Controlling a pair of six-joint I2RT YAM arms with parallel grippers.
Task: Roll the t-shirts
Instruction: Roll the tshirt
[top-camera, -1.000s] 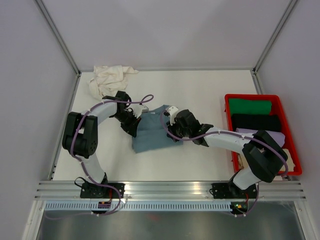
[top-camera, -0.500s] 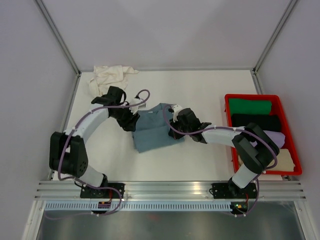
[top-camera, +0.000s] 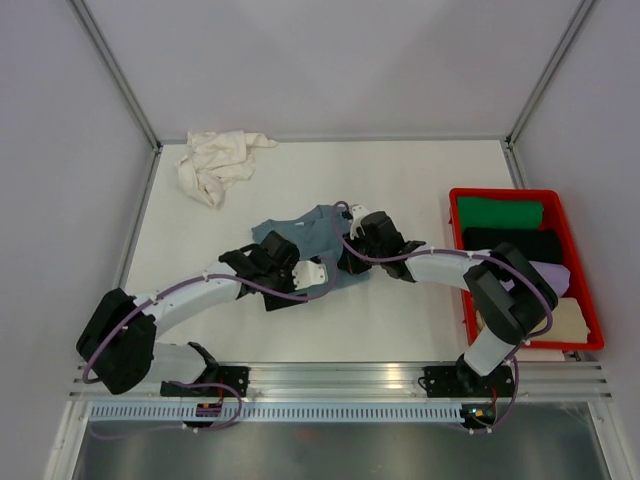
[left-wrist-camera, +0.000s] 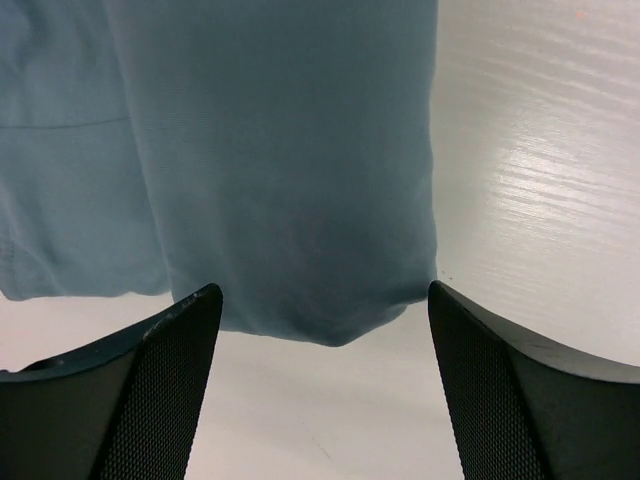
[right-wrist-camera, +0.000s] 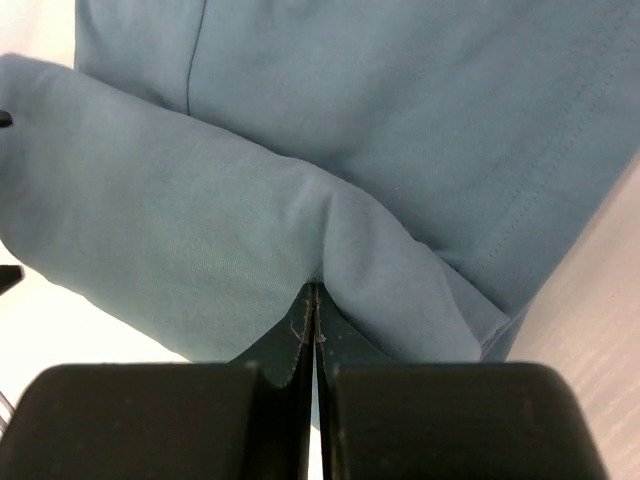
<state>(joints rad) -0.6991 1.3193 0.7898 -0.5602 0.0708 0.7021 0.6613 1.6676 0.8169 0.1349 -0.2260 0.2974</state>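
Items on my table, near edge to far.

1. Left gripper (left-wrist-camera: 320, 296). I have it low over the table (top-camera: 420, 170), facing the near folded end of the blue-grey t-shirt (left-wrist-camera: 280, 150). The jaws stand wide apart and grip nothing. That cloth end lies just beyond the fingertips and spans most of the gap. I judge it is lined up there to take the end from which a roll would start.

2. Right gripper (right-wrist-camera: 315, 325). The jaws are closed tight and pinch a small ridge of blue cloth. This looks like my anchor, holding the fold together while the other arm is free.

3. Blue-grey t-shirt. It sits mid-table between the two grippers, folded into a narrower band with one layer lapped over another. No roll is formed that I can see, so I count this as the preparatory fold.

4. Red crate (top-camera: 520, 192). It stands at the right edge, well apart from the work. It holds bundled cloth in green, black, pale lilac and cream, which I take to be finished pieces.

5. Cream-white t-shirt (top-camera: 212, 160). It lies crumpled at the far left corner with neither arm touching it, parked out of the way, I would say, until its turn comes.
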